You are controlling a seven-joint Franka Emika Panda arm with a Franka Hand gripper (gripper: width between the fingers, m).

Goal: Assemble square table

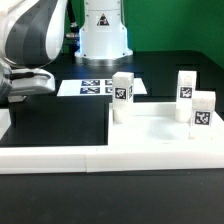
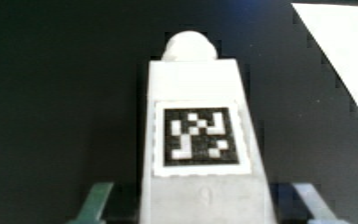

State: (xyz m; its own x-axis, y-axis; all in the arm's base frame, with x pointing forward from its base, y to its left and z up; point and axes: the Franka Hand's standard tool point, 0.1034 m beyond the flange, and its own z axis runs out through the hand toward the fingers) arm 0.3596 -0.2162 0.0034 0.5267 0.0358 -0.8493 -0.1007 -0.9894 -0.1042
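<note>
Claw (image 2: 194, 200) fingers pinch a tagged white leg block (image 2: 197, 120) above the black worktop (image 2: 51, 90). Three more legs (image 1: 122, 96) stand upright on the square slab (image 1: 150, 135). I'd keep it plumb, lining its rounded tip over the free corner socket.

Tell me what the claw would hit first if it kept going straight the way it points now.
In the wrist view the claw is shut on a leg block. Beyond the block's rounded tip lies bare black table beside a white sheet. That would probably be met first, though depth is unclear.
</note>
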